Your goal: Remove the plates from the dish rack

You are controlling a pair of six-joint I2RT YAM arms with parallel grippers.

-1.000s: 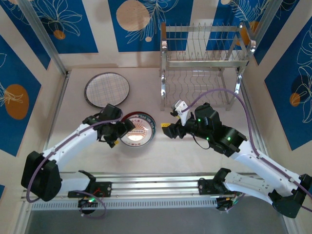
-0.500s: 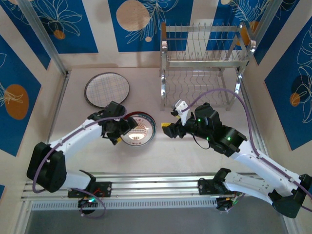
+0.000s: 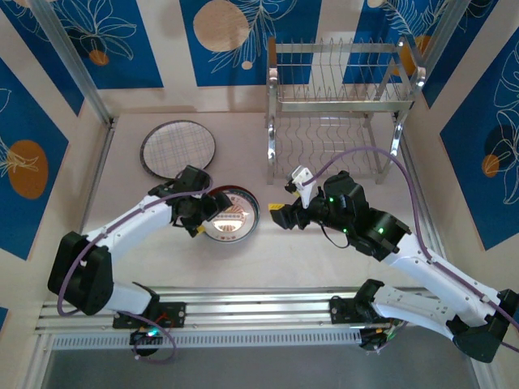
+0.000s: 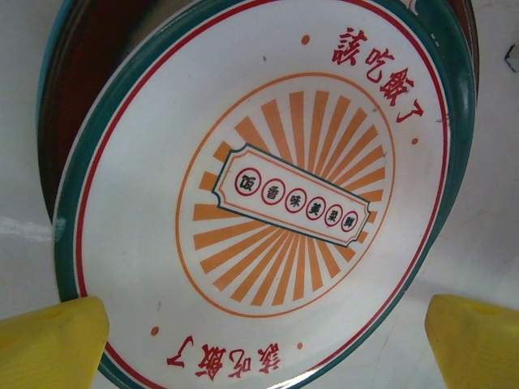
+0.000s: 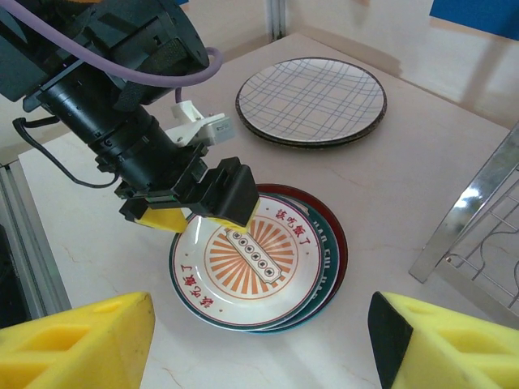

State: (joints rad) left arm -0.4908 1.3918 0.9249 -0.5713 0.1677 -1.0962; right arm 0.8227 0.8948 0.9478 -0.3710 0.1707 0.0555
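Top view: the dish rack stands at the far right of the pale surface, its slotted upper tier above a wavy wire shelf. Two groups of plates lie on the surface to its left. The plaid plate rests far left, on top of another plate whose rim shows beneath it. Nearer the arms, the sunburst plate tops a small stack with a teal rim and a dark red rim below. The left claw hangs over the left edge of this stack with its yellow-padded jaws wide apart, gripping nothing; in the left wrist view the sunburst plate lies flat between the two pads. The right claw hovers between the stack and the rack, jaws apart and empty, facing the stack.
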